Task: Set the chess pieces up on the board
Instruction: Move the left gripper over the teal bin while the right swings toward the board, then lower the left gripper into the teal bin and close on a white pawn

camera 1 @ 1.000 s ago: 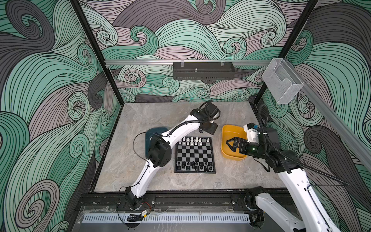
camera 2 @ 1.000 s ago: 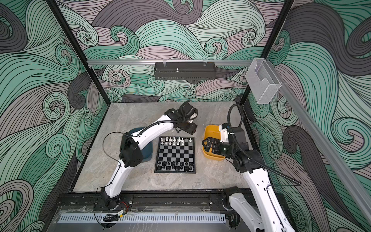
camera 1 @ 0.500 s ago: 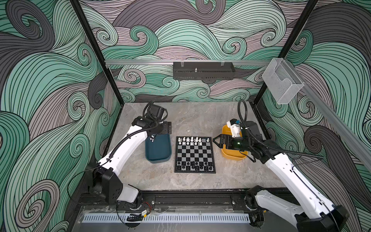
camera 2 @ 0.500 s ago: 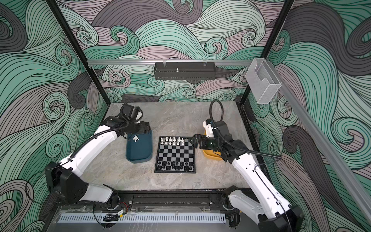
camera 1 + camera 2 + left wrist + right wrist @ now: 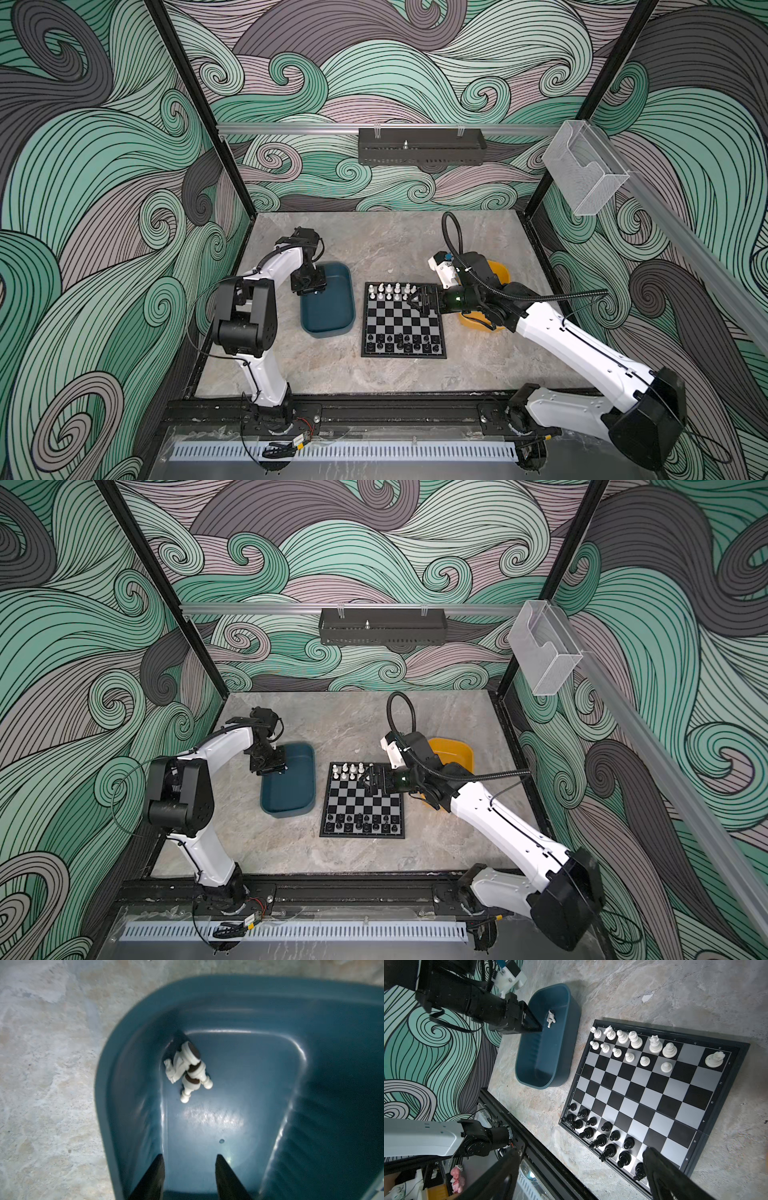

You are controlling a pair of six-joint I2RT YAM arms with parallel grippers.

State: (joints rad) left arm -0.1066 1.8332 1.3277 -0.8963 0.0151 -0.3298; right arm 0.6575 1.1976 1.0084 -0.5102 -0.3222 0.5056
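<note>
Since the earlier frames, the left arm (image 5: pixel 274 266) has swung away from the far edge of the board (image 5: pixel 403 320) to the teal tray (image 5: pixel 332 309). The right arm (image 5: pixel 561 328) has come off the yellow tray (image 5: pixel 455 748) and out over the board.

Surface: grey marbled tabletop (image 5: pixel 390 245). Swirl-patterned walls (image 5: pixel 374 75) on three sides, black rail (image 5: pixel 374 415) along the near edge.

Containers: teal tray just left of the board. Three white chess pieces (image 5: pixel 188 1068), a knight and two pawns, lie heaped in its far left corner. Left jaws hang over that end, parted, nothing between them. Yellow tray just right of the board, largely hidden under the right arm; contents cannot be told.

Board: white chessmen (image 5: pixel 623 1043) in the two far rows, with a rook (image 5: pixel 714 1059) on the far right corner square. Black chessmen (image 5: pixel 602 1138) in the two near rows. Right jaws spread wide and empty above the far right squares.

Room: middle four rows bare. Open tabletop on the far side of the board and on the near side.
</note>
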